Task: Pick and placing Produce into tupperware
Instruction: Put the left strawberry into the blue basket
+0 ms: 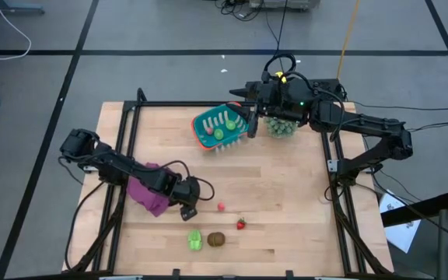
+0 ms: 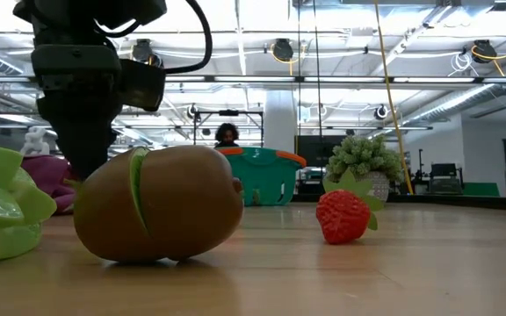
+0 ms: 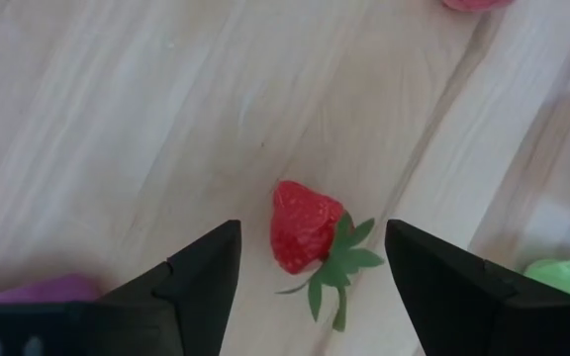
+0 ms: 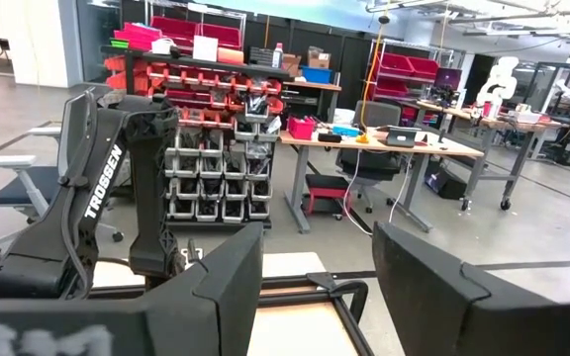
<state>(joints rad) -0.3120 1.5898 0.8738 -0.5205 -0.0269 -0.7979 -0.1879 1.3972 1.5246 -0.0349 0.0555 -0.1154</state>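
Note:
A red strawberry (image 3: 307, 235) lies on the wooden table, seen between and beyond the open fingers of my left gripper (image 3: 310, 287), which touch nothing. In the high view my left gripper (image 1: 191, 208) points steeply down, to the left of the strawberry (image 1: 241, 224) and a tiny red piece (image 1: 221, 207). A light green piece (image 1: 195, 239) and a brown oval (image 1: 216, 239) lie near the front edge. The teal tupperware (image 1: 222, 128) stands at the far middle with green and red pieces inside. My right gripper (image 4: 320, 287) is open, held level high above the table's far side (image 1: 239, 93).
A purple cloth (image 1: 150, 194) lies under my left arm. A spiky pale-green plant (image 1: 282, 124) stands right of the tupperware, below my right arm. A black frame (image 1: 131, 155) borders the table. A person (image 2: 227, 133) shows far behind the table.

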